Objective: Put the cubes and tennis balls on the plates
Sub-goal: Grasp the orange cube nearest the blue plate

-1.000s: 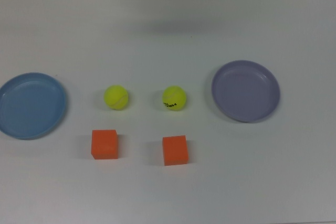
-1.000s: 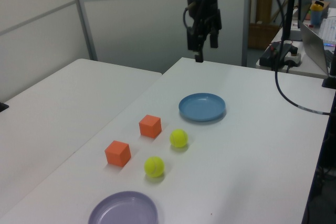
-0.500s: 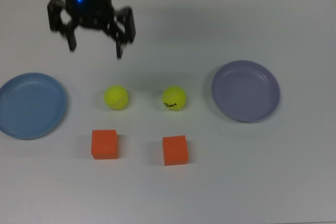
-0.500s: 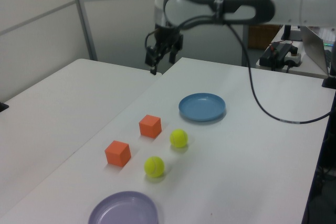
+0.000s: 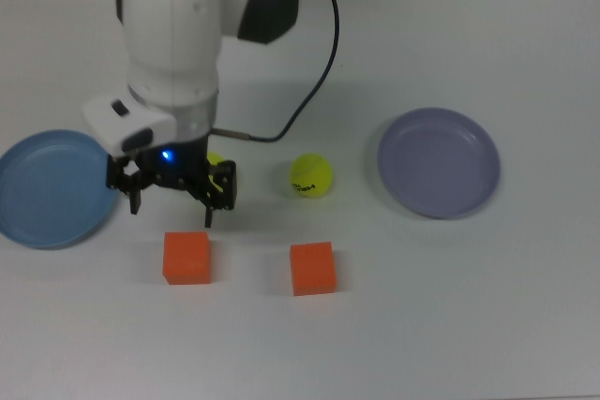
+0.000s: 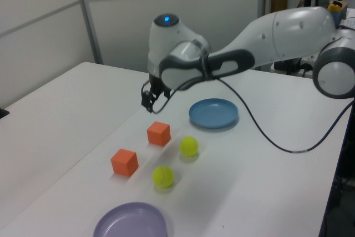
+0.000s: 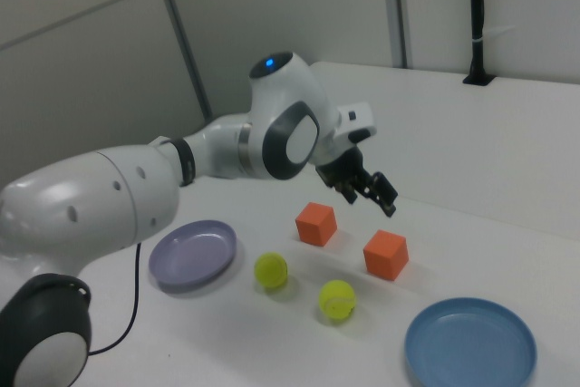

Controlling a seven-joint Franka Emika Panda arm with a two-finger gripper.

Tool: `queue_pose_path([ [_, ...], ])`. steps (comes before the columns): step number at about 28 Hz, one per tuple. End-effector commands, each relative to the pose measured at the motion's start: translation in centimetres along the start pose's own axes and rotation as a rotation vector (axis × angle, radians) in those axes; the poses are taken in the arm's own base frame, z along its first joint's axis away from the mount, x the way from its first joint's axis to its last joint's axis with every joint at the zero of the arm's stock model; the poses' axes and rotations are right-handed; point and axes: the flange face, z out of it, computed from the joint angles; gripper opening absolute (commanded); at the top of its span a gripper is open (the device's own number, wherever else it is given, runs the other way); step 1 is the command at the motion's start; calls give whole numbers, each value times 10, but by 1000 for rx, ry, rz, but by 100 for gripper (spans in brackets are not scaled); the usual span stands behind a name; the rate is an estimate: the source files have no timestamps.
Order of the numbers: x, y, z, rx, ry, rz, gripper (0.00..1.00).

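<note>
Orange cube (image 5: 187, 257) nearest the light blue plate (image 5: 52, 188): it sits flat on the white desk (image 5: 450, 325), well apart from the second orange cube (image 5: 312, 268) on the top view's right, with the blue plate up and to the top view's left of it. Your pincer (image 5: 169, 207) hangs just above this cube in the top view, its fingers spread wide and empty, their tips not touching anything. The cube therefore lies just toward the near edge of the desk from the pincer in the top view; in the left view the pincer (image 6: 147, 101) is above and beyond the cube (image 6: 158, 133), clear of its upper face. The line between the two fingertips runs left-right in the top view, roughly parallel to the cube's top edge, so the faces should meet the fingers squarely.

One tennis ball (image 5: 216, 164) is mostly hidden behind the pincer's body in the top view; the lettered tennis ball (image 5: 311, 176) lies free on the top view's right, between the pincer and the lavender plate (image 5: 439, 162). Both plates are bare, so judge the task as not yet begun. Expect a short advance toward the near edge, then a descent.
</note>
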Motion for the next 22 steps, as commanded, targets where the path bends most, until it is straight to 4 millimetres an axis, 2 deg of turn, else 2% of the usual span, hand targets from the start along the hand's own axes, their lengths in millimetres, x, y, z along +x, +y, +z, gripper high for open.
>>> queue_pose_path([
  [1,-9,-17,40,-47,4,-43,100],
  [4,-12,-23,59,-62,7,-60,100],
  [6,-17,-37,77,-88,7,-103,100],
  [13,-28,-40,109,-140,-9,-155,99],
  [14,-28,-40,110,-139,-11,-157,88],
  [15,-28,-41,110,-137,-11,-151,54],
  [18,-27,-40,110,-133,-11,-142,12],
  [19,-27,-40,110,-133,-10,-134,2],
  [22,-25,-40,106,-134,-1,-88,0],
])
